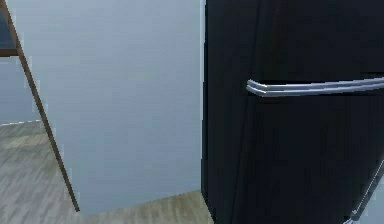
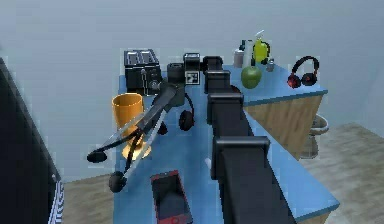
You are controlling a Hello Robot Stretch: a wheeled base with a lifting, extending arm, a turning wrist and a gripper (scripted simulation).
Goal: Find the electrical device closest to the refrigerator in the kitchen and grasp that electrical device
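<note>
Frankly, you cannot tell what the orange translucent cup (image 2: 127,112) contains. It stands upright on the blue countertop (image 2: 285,93), just behind the gripper's thin fingers. Farther back, a yellow-green bottle (image 2: 260,50) and a white bottle (image 2: 240,52) stand close together by a round green apple (image 2: 250,76), and their contents are unreadable too.

The black and silver boxy toaster (image 2: 142,70) sits at the counter's far edge, toward the arm side view's left. That is the side where the black refrigerator (image 2: 18,150) is cut off by the frame.

The gripper (image 2: 105,170) reaches down and left from the dark arm bar (image 2: 240,160), near the cup (touching or not, you cannot judge). With things on the surface behind it, you cannot tell whether it holds anything.

A flat red and black smartphone (image 2: 170,200) runs to the bottom edge. The small golden shape under the cup is its own stem and base. Red headphones (image 2: 303,72) rest at the counter's right end.

In the forward view, the refrigerator's door with its silver bar handle (image 1: 315,87) stands close on the right. A pale wall (image 1: 120,100) is to its left, and wood floor (image 1: 25,170) opens at the far left.
</note>
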